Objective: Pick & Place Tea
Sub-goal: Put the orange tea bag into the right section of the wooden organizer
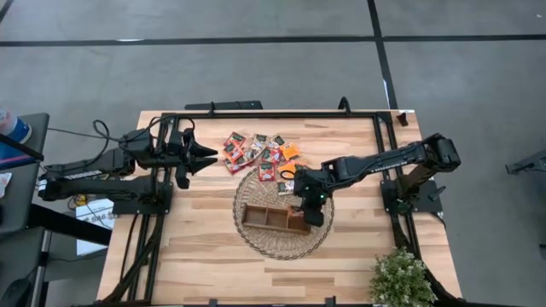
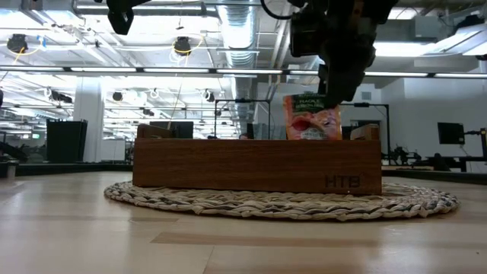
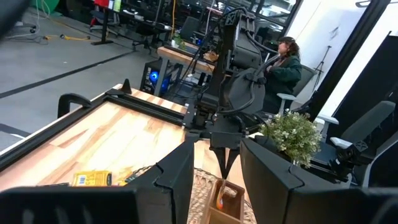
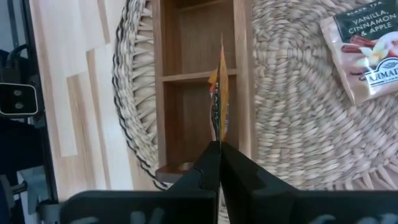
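While the right gripper (image 4: pixel 219 144) pinches an orange tea sachet (image 4: pixel 219 93) edge-on above the wooden tray (image 1: pixel 275 218), placing is under way; next comes lowering and release. Remaining sachets (image 1: pixel 256 152) lie at twelve o'clock. At nine, the left gripper (image 1: pixel 205 156) waits, fingers parted.

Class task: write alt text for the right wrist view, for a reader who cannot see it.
The right end effector is shut on an orange tea sachet, holding it edge-on above the wooden tray, over its end compartment. The tray sits on a round wicker mat, where another sachet, labelled vanilla, cinnamon and apple, lies flat.
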Controlling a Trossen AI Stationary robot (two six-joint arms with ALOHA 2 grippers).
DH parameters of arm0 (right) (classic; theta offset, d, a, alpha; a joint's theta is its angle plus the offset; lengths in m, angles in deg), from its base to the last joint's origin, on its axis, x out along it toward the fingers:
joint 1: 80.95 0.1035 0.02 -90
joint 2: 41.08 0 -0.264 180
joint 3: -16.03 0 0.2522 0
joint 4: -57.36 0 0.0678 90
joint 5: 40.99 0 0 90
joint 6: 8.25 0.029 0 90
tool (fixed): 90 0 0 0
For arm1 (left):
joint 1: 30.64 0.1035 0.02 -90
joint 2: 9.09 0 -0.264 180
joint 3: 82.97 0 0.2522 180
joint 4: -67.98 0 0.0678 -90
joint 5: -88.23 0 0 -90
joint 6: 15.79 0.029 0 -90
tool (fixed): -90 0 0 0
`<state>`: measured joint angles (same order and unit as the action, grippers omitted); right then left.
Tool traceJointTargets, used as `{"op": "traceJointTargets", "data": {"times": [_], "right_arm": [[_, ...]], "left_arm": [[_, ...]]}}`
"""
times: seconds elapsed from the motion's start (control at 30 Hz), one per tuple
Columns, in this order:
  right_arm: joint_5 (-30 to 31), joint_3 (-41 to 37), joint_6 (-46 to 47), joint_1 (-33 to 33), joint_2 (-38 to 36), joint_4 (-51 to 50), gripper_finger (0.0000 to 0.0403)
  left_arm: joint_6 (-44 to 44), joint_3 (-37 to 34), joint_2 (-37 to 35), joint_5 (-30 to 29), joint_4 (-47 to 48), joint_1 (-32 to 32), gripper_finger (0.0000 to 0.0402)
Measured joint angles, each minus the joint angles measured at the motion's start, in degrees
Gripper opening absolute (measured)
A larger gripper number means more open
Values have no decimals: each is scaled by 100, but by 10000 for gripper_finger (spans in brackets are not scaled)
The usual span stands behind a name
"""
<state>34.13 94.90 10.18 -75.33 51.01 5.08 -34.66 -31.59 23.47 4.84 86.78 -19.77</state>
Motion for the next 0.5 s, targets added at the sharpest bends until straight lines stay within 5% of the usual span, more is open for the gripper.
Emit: {"op": "traceJointTargets", "data": {"times": [0.5], "right_arm": [[-25, 0, -42, -38, 4, -175, 0]], "left_arm": [[21, 0, 0, 1, 0, -1, 121]]}}
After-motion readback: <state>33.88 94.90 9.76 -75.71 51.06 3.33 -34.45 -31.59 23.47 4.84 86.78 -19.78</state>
